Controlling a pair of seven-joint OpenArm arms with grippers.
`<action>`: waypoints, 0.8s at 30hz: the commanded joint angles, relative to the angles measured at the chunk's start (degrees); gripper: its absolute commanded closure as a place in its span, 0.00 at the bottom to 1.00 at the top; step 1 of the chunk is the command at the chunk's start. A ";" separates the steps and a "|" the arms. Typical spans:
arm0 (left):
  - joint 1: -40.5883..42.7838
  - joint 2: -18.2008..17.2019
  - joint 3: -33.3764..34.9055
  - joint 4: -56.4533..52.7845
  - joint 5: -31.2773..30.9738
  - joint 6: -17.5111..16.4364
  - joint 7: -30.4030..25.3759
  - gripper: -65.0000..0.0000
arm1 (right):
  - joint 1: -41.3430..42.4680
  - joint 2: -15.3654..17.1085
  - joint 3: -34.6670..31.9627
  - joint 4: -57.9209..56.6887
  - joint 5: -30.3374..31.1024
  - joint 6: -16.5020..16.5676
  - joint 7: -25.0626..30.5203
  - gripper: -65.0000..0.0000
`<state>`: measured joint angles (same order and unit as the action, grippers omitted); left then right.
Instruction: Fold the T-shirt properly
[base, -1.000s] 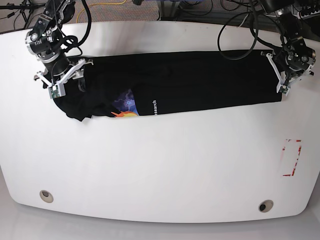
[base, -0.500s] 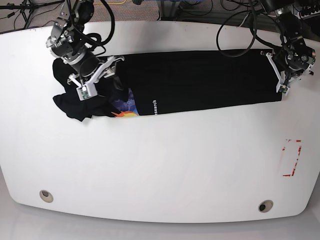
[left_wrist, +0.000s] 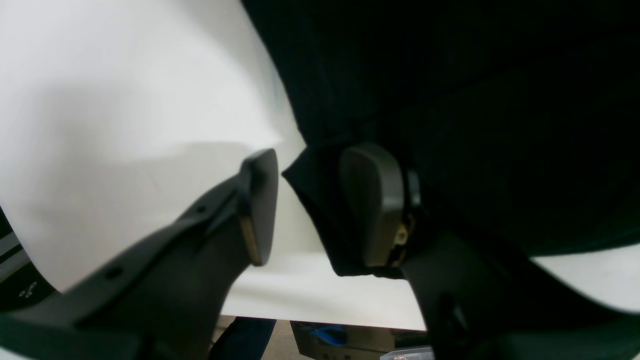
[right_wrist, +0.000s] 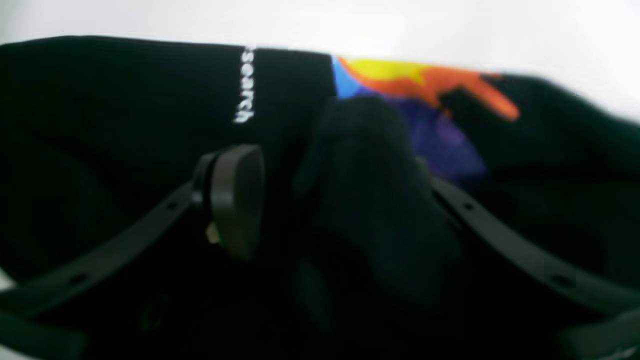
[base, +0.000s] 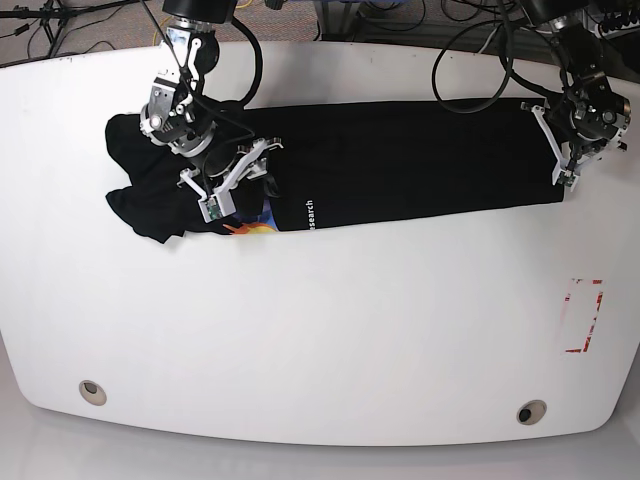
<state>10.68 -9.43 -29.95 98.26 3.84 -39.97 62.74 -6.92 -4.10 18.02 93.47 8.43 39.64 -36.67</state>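
The white table (base: 320, 330) is filling most of the base view, and the T-shirt (base: 400, 165) is lying across its far half as a long black band running nearly from side to side. Toward the base view's left the band is bunching into a looser lump of fabric, and the multicoloured print patch (base: 255, 215) and the white lettering (base: 308, 214) are showing on the T-shirt's near edge.

The right gripper (base: 240, 177) is sitting over the T-shirt just beside the print patch. In its wrist view a fold of black cloth is rising between its fingers (right_wrist: 235, 200), covering the other finger, but the jaws are still open and not yet grasping the T-shirt.

The left gripper (base: 560, 155) is sitting at the T-shirt's far end, on the base view's right, at the garment's edge. In its wrist view one finger pad (left_wrist: 372, 205) is hovering above a fabric corner while the other pad (left_wrist: 260, 205) is standing clear over bare table, with a gap between them; the jaws are parted and not clamping the cloth.

A small red-marked rectangle (base: 583, 315) is lying on the table well away from the T-shirt, nearer the front edge.
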 joint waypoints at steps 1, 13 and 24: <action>-0.17 -0.72 -0.15 0.86 -0.01 -0.03 -0.19 0.61 | 2.30 0.54 0.31 2.75 -0.21 0.36 1.81 0.46; -0.26 -0.55 0.02 0.69 -0.10 -0.03 -0.19 0.61 | 8.54 2.03 0.04 18.22 -0.03 0.36 -12.96 0.46; -0.26 -0.46 0.11 0.69 -0.19 -0.03 -0.19 0.61 | 3.27 5.20 0.40 23.41 -0.03 0.36 -19.47 0.50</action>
<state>10.63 -9.26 -29.85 98.24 3.84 -39.94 62.74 -1.21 0.10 18.11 115.85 8.16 40.10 -56.55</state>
